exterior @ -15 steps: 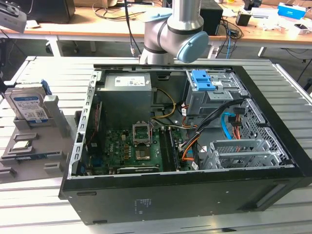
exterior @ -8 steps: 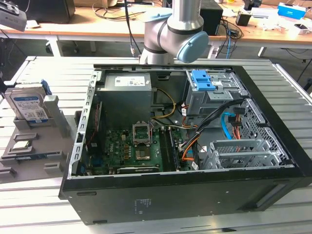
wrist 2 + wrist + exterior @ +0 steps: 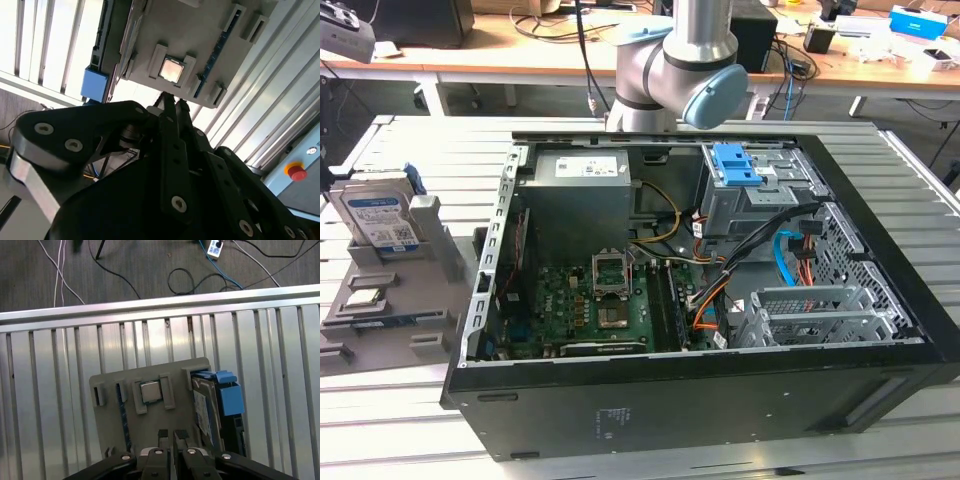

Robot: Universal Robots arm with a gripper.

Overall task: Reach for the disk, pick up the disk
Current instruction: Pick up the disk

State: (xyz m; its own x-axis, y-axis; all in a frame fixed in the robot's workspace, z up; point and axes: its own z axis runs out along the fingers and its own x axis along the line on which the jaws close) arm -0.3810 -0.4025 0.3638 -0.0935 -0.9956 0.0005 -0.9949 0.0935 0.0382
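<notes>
So the disk (image 3: pixel 378 222) is parked upright in a slot of the grey holder (image 3: pixel 435 240), way over on the exterior view's left. That's just beside the open computer case (image 3: pixel 720 390) on the slatted table (image 3: pixel 410 420). A little square chip (image 3: pixel 150 391) sits in the holder near it. In the first wrist view the gripper (image 3: pixel 171 436) has its fingers pinched together on nothing. It hangs above the holder, well apart from the disk.
</notes>
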